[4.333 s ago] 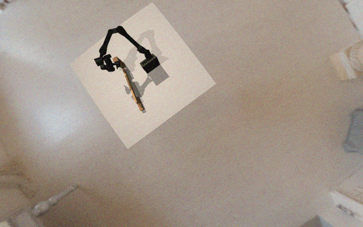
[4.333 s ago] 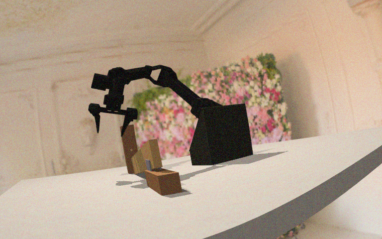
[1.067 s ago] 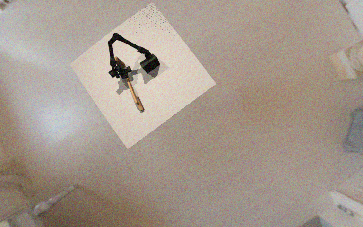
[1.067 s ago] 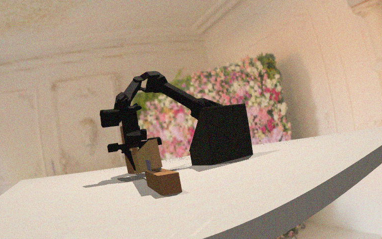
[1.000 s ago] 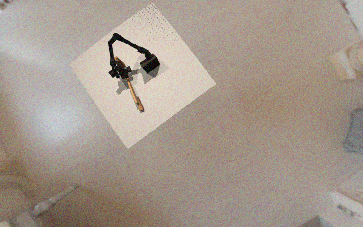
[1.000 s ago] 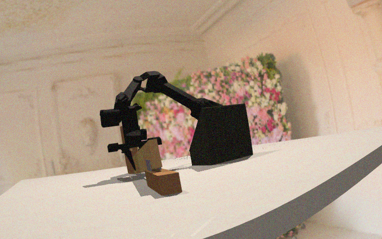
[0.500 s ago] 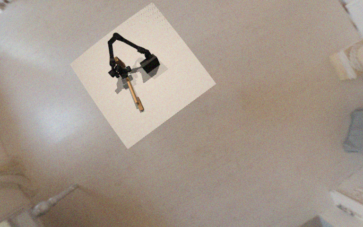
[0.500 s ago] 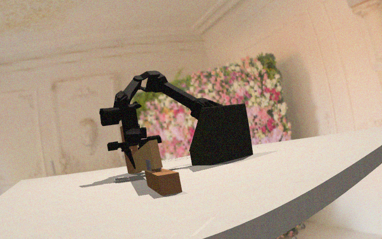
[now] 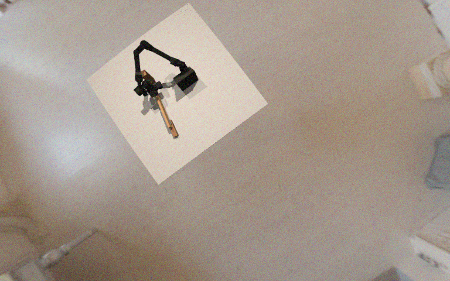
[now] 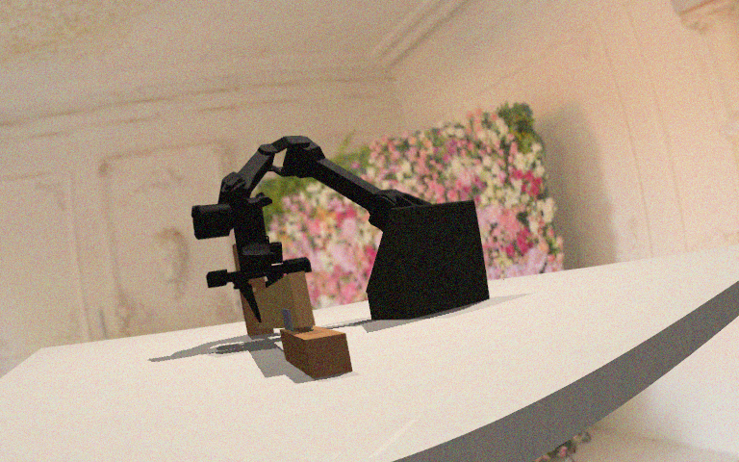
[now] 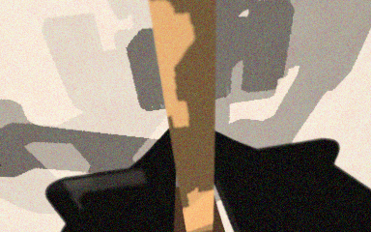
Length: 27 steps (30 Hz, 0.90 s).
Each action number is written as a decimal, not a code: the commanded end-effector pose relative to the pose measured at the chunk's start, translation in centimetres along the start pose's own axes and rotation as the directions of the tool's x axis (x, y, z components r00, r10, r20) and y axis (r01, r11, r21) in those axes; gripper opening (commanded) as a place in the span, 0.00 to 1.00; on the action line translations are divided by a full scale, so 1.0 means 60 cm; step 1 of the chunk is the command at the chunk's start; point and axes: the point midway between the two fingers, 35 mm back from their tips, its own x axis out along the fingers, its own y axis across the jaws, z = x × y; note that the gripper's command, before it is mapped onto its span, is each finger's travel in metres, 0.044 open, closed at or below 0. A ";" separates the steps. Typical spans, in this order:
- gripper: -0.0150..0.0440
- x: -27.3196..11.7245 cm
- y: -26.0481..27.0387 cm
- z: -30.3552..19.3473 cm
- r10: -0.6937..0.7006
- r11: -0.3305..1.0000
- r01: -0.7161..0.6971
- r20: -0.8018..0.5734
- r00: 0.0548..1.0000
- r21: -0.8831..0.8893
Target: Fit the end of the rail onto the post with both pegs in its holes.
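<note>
- A white square table top [image 9: 203,115] stands in a pale panelled room, with a wall of pink and white flowers [image 10: 476,189] behind the arm's black base [image 10: 427,260].
- The black parallel-jaw gripper [image 11: 195,186] points downward and is closed on the long light-brown wooden rail [image 11: 192,97], one dark finger [image 11: 115,193] pressed against each side of it.
- The grip sits near the rail's end beside the short upright wooden post [image 10: 282,300].
- Seen from the top, the rail [image 9: 164,115] runs away from the gripper [image 9: 147,87] to the low brown footboard block [image 10: 316,350], where a small grey bracket [image 10: 287,318] stands up.
- The pegs cannot be made out.
</note>
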 end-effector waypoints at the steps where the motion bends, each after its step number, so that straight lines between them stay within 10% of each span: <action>1: 0.25 -0.011 -0.005 0.004 -0.012 1.000 0.012 0.007 1.000 -0.002; 27: 0.25 -0.033 -0.005 0.004 -0.012 1.000 0.012 0.008 1.000 -0.002</action>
